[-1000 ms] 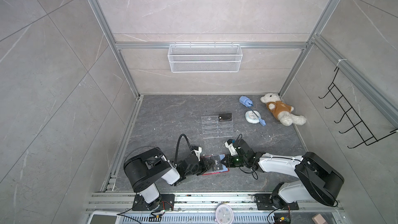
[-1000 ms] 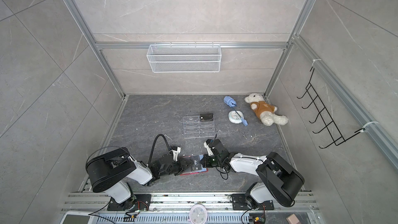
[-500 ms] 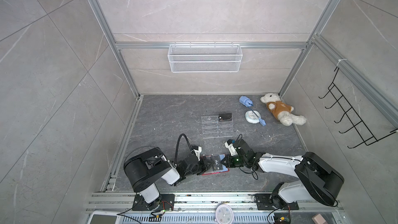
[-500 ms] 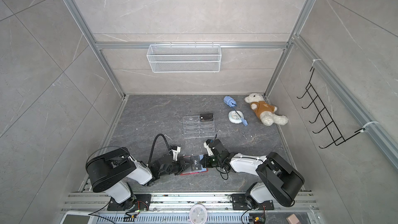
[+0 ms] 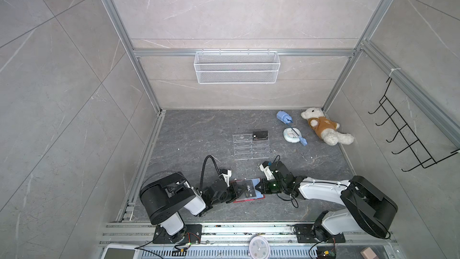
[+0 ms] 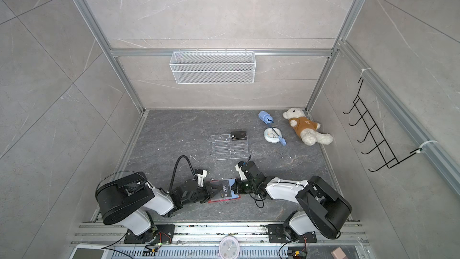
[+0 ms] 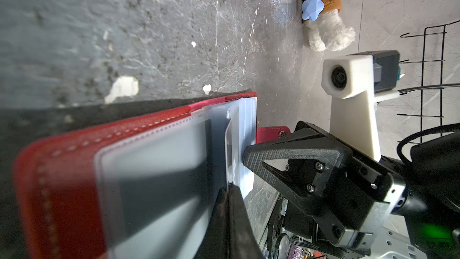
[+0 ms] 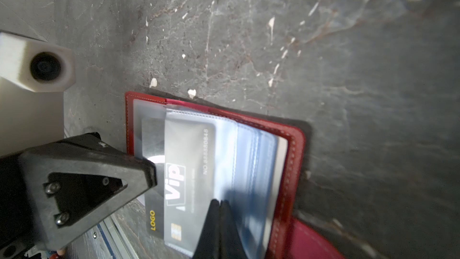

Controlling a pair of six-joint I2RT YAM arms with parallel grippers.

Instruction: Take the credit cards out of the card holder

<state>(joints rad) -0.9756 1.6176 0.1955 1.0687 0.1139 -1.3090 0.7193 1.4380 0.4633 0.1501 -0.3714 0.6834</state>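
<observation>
And the left jaws just clamped onto the card (image 8: 179, 185); the right jaws pinched the card holder (image 8: 295, 165) sleeve, so a pull looked ready.

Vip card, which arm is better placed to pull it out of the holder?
Left: the left pincer is shut on the Vip card's exposed edge, while the right pincer grips the holder's sleeve opposite.

"Vip" and "LOGO" on black credit card (image 8: 189, 170)

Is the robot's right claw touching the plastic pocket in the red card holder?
Touching. The right wrist view shows the right gripper shut, pinching a clear sleeve of the card holder.
</observation>
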